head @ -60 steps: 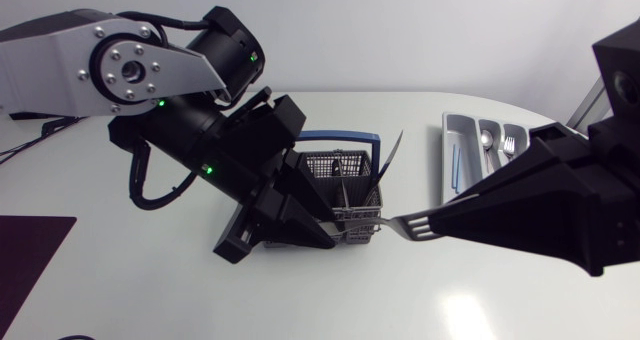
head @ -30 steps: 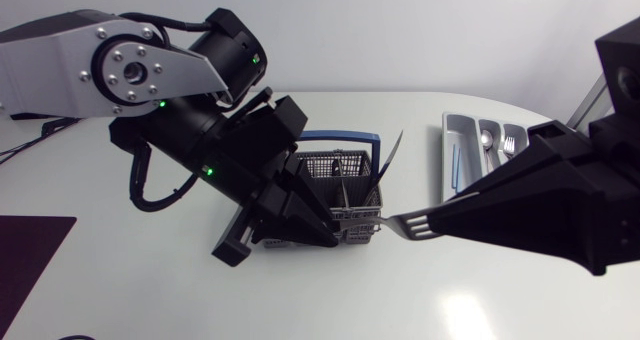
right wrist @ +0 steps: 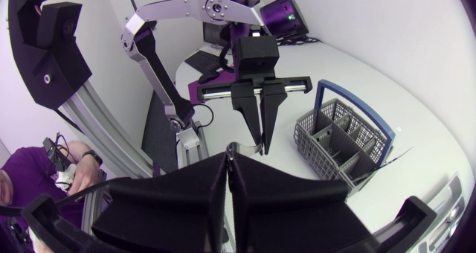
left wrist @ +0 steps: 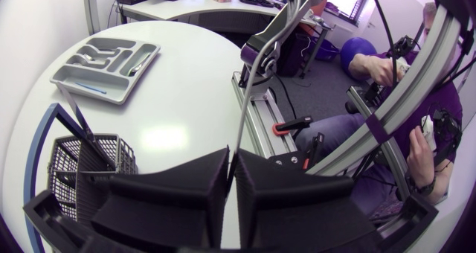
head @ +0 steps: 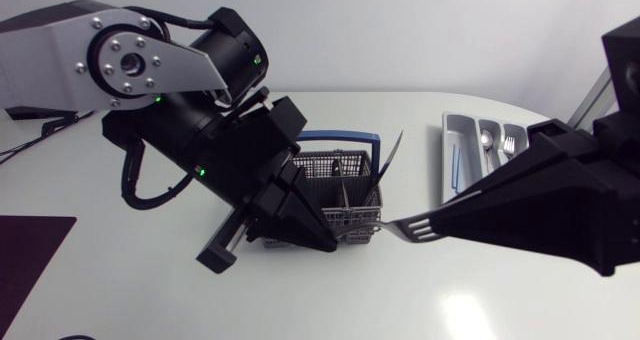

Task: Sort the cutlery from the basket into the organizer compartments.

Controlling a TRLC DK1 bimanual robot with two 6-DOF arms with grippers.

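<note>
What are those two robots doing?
Two robot arms are sorting cutlery. Both the left claw and the right claw grip one silver metal fork beside the grey mesh basket with the blue handle. It looks like a hand-over. The grey plastic organizer tray sits on the right arm's side, a few pieces already inside.

The left tool is pinching a thin fork. A basket is sitting beside it, and an organizer is lying farther across the tabletop.
</note>
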